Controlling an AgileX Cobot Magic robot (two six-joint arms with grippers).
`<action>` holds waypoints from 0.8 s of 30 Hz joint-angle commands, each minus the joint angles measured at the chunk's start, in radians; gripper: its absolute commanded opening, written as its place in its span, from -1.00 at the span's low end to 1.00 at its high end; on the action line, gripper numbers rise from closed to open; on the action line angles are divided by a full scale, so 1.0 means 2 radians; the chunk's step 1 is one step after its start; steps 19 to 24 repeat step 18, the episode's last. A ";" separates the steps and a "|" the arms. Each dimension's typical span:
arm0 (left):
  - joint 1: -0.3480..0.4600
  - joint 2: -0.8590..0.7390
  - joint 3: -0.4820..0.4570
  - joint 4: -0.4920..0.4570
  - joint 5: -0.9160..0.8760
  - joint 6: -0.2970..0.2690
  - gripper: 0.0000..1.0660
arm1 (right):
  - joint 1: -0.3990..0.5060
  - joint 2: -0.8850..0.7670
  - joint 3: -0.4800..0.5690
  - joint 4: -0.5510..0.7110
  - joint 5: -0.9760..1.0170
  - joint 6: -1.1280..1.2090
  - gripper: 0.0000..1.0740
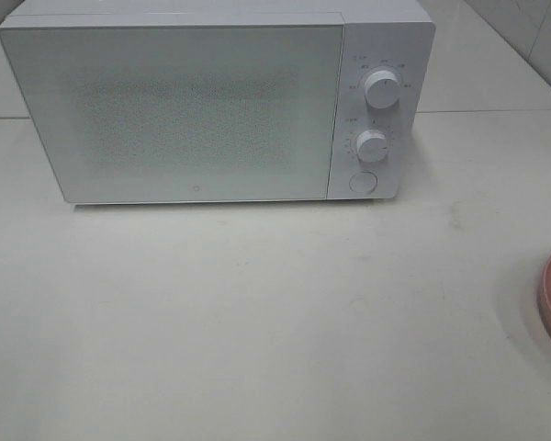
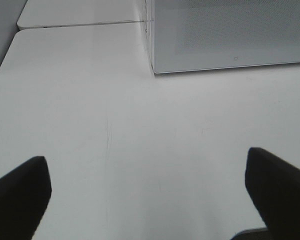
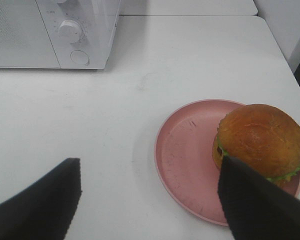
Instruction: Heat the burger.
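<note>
Nothing of the task looks done yet. The burger point(image 3: 262, 140) sits on the plate point(image 3: 185, 165) on the worktop point(image 1: 275, 322), and the microwave point(image 1: 174, 110) door is closed. Both end effectors, left point(image 2: 147, 192) and right point(image 3: 150, 200), are wide open and empty.

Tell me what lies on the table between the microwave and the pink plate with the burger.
Nothing. In the right wrist view, only bare white table runs from the microwave to the pink plate holding the burger.
</note>
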State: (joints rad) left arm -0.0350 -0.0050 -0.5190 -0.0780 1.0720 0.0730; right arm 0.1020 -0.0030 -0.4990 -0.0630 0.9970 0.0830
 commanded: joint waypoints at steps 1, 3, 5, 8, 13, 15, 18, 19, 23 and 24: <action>0.002 -0.007 0.002 -0.005 -0.002 -0.004 0.84 | -0.002 -0.011 0.002 0.000 0.001 0.000 0.40; 0.002 -0.007 0.002 -0.005 -0.002 -0.004 0.84 | -0.002 -0.011 0.002 0.000 0.001 0.000 0.40; 0.002 -0.007 0.002 -0.005 -0.002 -0.004 0.84 | -0.002 -0.011 0.002 0.000 0.001 0.000 0.40; 0.002 -0.007 0.002 -0.005 -0.002 -0.004 0.84 | -0.002 -0.011 0.002 0.000 0.001 0.000 0.40; 0.002 -0.007 0.002 -0.005 -0.002 -0.004 0.84 | -0.002 -0.011 0.002 0.000 0.001 0.000 0.40; 0.002 -0.007 0.002 -0.005 -0.002 -0.004 0.84 | -0.002 -0.011 0.002 0.000 0.001 0.000 0.40; 0.002 -0.007 0.002 -0.005 -0.002 -0.004 0.84 | -0.002 -0.011 0.002 0.000 0.001 0.000 0.40; 0.002 -0.007 0.002 -0.005 -0.002 -0.004 0.84 | -0.002 -0.011 0.002 0.000 0.001 0.000 0.40; 0.002 -0.007 0.002 -0.005 -0.002 -0.004 0.84 | -0.002 -0.011 0.002 0.000 0.001 0.000 0.40; 0.002 -0.007 0.002 -0.005 -0.002 -0.004 0.84 | -0.002 -0.011 0.002 0.000 0.001 0.000 0.40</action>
